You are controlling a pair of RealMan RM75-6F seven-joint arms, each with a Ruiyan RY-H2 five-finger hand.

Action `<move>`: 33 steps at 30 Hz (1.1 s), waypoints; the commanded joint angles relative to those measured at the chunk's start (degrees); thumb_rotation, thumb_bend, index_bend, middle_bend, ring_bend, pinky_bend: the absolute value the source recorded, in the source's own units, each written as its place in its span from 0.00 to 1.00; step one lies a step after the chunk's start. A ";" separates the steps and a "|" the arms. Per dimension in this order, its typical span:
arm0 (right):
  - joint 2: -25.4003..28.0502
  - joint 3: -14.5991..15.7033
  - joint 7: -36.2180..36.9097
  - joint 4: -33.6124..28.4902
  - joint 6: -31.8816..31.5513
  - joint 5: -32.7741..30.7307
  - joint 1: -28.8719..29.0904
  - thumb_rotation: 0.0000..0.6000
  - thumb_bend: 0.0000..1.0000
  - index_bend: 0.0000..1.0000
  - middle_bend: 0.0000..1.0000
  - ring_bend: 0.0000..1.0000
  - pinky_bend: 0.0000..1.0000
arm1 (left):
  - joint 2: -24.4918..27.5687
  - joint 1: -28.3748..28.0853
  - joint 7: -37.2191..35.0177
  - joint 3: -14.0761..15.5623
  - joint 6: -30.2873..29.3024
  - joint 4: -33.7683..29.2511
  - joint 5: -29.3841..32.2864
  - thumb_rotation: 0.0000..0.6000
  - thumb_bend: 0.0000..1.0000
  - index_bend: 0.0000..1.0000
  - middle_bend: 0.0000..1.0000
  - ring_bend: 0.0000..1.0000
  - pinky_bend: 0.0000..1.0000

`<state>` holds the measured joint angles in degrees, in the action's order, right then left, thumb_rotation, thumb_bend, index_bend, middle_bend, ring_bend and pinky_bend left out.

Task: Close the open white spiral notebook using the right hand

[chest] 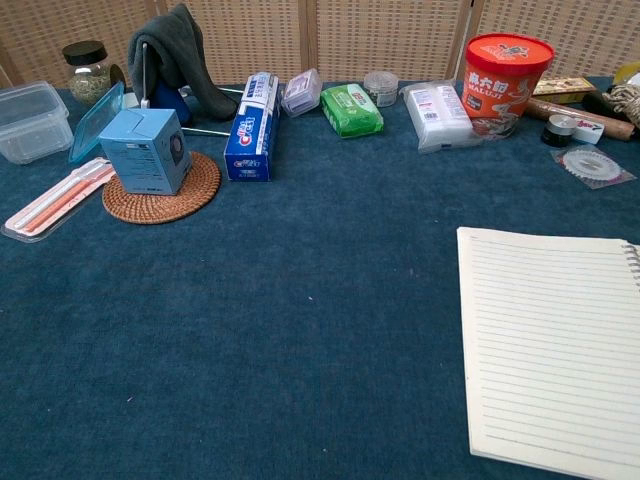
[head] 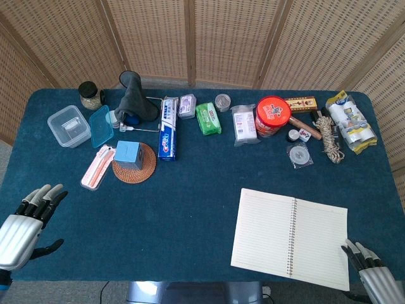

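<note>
My right hand sits at the near right corner of the counter, fingers apart and pointing up the cloth, holding nothing; its fingertips lie at the middle of the right edge of the white spiral notebook. The notebook lies open and flat on the blue cloth near my right side, lined pages up, the wire spiral running down its middle. My left hand hovers over the near left corner, fingers spread, empty, well apart from everything. Along the far side stand a red tub, a green packet, a toothpaste box and a blue cube on a woven coaster.
</note>
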<state>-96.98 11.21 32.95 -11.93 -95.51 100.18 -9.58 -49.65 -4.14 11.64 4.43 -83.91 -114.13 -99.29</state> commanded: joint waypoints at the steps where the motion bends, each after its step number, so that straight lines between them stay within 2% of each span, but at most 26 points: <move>1: -0.46 -0.50 1.68 -0.90 -2.57 -0.17 0.26 0.78 0.30 0.00 0.00 0.00 0.18 | 0.01 0.07 -0.20 0.01 -0.04 0.17 0.10 1.00 0.04 0.02 0.00 0.00 0.10; 3: -0.50 -0.56 2.34 -0.99 -3.70 -0.10 0.29 0.90 0.38 0.02 0.00 0.00 0.20 | 0.01 0.10 -0.31 -0.01 -0.07 0.29 0.13 1.00 0.05 0.02 0.00 0.00 0.10; 5: -0.54 -0.40 3.35 -1.14 -6.07 0.33 0.39 0.99 0.46 0.10 0.00 0.01 0.21 | -0.03 0.12 -0.54 -0.02 -0.08 0.47 0.20 1.00 0.04 0.02 0.00 0.00 0.10; 7: -0.73 -0.19 3.96 -1.10 -7.62 0.73 0.42 1.00 0.50 0.19 0.00 0.02 0.22 | -0.14 0.11 -0.78 -0.02 -0.01 0.70 0.23 1.00 0.04 0.02 0.00 0.00 0.10; 10: -1.12 0.06 4.33 -1.14 -9.09 1.18 0.58 1.00 0.56 0.38 0.00 0.05 0.23 | -0.36 0.03 -1.14 -0.02 0.16 1.03 0.25 1.00 0.04 0.02 0.00 0.00 0.10; 16: -2.06 -0.70 3.40 -1.59 -12.49 1.05 1.51 1.00 0.59 0.65 0.04 0.08 0.25 | -0.33 0.06 -1.72 -0.11 0.00 1.42 0.31 1.00 0.04 0.02 0.00 0.00 0.10; 22: -2.08 -2.13 -0.52 -2.38 -16.03 1.02 5.51 1.00 0.59 0.69 0.06 0.09 0.27 | -0.31 0.29 -2.64 -0.05 -0.37 1.97 0.36 1.00 0.04 0.02 0.00 0.00 0.10; 27: -1.01 -2.94 -3.40 -4.37 -17.01 1.41 9.90 1.00 0.58 0.69 0.07 0.10 0.28 | -0.38 0.53 -3.50 -0.01 -0.82 2.64 0.34 1.00 0.04 0.02 0.00 0.00 0.10; 31: -0.26 -3.42 -5.31 -6.27 -17.16 1.94 13.39 1.00 0.58 0.67 0.07 0.11 0.29 | -0.35 0.66 -4.15 -0.07 -1.06 3.11 0.61 1.00 0.05 0.02 0.00 0.00 0.10; 33: 0.28 -3.52 -6.52 -7.52 -16.56 2.41 15.58 1.00 0.56 0.61 0.07 0.12 0.30 | -0.32 0.68 -4.62 -0.13 -1.15 3.47 0.77 1.00 0.05 0.02 0.00 0.00 0.10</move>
<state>-97.32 7.96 27.66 -18.13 -112.39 102.09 4.22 -49.98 -3.47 7.14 4.33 -85.01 -110.78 -98.59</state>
